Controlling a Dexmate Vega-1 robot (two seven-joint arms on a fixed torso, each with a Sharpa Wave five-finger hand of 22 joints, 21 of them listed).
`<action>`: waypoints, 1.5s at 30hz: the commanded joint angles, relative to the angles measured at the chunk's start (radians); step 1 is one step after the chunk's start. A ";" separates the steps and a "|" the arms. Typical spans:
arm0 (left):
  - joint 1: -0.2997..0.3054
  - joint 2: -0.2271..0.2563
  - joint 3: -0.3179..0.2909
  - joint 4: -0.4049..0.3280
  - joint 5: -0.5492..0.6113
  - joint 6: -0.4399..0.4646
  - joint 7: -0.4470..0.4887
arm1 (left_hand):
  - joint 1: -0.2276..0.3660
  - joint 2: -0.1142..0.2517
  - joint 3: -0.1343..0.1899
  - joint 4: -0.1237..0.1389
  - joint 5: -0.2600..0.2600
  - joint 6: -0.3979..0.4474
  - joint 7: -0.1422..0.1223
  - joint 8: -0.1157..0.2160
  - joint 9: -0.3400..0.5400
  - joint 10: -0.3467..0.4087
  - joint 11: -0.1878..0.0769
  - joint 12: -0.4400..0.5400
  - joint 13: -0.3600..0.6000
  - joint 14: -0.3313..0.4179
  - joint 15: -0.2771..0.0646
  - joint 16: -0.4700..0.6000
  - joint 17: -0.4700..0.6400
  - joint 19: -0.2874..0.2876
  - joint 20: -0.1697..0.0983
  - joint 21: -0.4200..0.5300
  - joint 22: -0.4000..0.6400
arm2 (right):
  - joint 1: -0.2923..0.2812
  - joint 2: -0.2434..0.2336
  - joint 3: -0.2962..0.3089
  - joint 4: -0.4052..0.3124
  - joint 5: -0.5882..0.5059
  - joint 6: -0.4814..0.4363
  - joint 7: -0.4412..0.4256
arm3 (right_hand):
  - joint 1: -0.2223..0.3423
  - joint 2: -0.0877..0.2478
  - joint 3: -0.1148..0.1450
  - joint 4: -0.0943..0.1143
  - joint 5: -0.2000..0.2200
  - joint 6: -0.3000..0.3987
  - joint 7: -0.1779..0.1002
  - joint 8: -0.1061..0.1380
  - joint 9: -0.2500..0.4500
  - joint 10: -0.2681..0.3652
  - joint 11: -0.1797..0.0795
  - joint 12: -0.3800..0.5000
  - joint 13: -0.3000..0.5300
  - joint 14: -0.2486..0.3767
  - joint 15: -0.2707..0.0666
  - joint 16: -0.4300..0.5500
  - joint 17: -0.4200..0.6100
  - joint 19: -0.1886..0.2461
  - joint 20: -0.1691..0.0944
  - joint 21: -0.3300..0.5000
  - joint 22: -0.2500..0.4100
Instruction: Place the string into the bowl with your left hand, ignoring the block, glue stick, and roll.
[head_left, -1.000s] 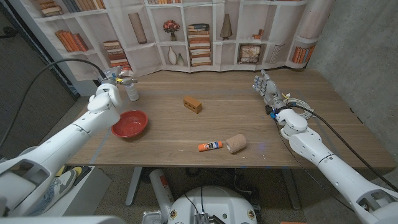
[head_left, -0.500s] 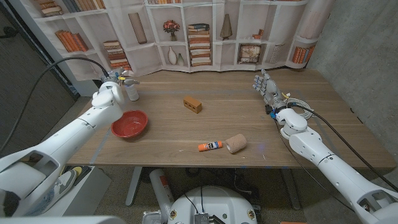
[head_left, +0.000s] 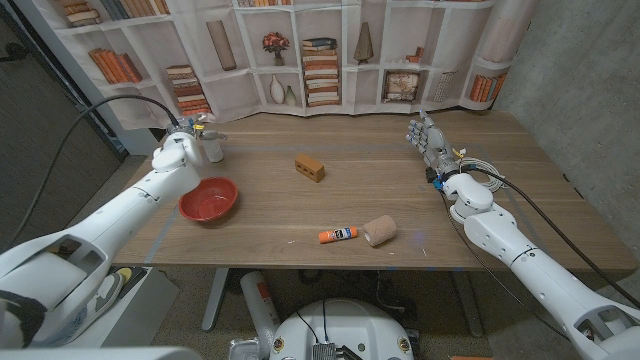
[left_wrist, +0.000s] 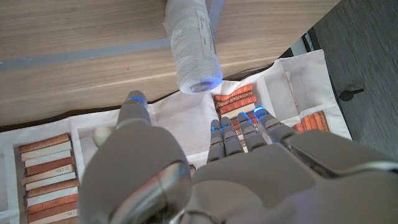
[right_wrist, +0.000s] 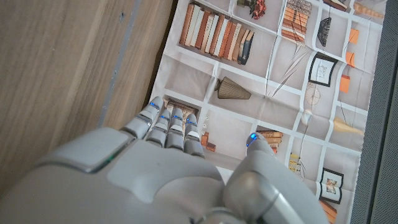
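Fingers (left_wrist: 233, 134) of left hand (head_left: 190, 141) near string (head_left: 212, 147); bowl (head_left: 208, 199) holds nothing.

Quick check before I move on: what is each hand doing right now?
Left hand: open, fingers apart near the string spool, not gripping it.
Right hand: open, holding nothing.

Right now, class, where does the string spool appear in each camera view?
Head view: spool stands far left on the table, beyond the bowl, by the left robot hand.
Left wrist view: spool ahead of the fingers.
Right wrist view: not in it.
Shared landmark: bookshelf backdrop.
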 joint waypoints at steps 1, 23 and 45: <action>-0.018 -0.027 0.017 0.054 -0.006 -0.024 0.002 | 0.014 -0.002 -0.002 -0.006 0.004 -0.001 -0.005 -0.001 0.004 -0.003 0.003 0.001 0.003 0.006 0.000 0.000 0.003 0.011 0.003 0.002 0.003 | 0.015 0.007 -0.009 0.008 -0.005 -0.004 0.003 | 0.002 -0.002 -0.006 0.000 0.008 0.011 -0.001 0.002 0.004 0.006 0.001 0.005 0.005 0.010 0.001 0.002 0.002 0.003 0.002 0.000 0.001; -0.026 -0.067 0.044 0.135 0.011 -0.030 0.041 | 0.083 0.031 0.012 -0.017 0.010 0.006 -0.013 -0.003 0.006 0.008 -0.016 0.001 0.004 0.031 -0.012 0.007 0.005 0.058 0.013 0.013 0.005 | 0.019 0.007 -0.016 0.011 -0.007 -0.020 0.001 | 0.002 -0.001 -0.008 -0.001 0.009 0.011 -0.002 0.001 0.004 0.005 0.000 0.004 0.005 0.012 0.002 0.003 0.002 0.002 0.004 0.000 0.001; -0.004 -0.104 0.007 0.179 -0.021 -0.084 0.157 | 0.494 0.199 0.142 -0.028 -0.136 0.234 -0.038 0.053 0.014 0.250 -0.071 0.044 0.011 0.302 -0.099 0.056 0.022 0.424 -0.028 0.143 0.015 | 0.028 0.009 -0.021 0.023 -0.008 -0.028 0.008 | 0.002 0.000 -0.010 -0.003 0.009 0.010 -0.001 0.001 0.004 0.007 0.000 0.005 0.005 0.013 0.005 0.003 0.003 0.003 0.004 0.000 0.001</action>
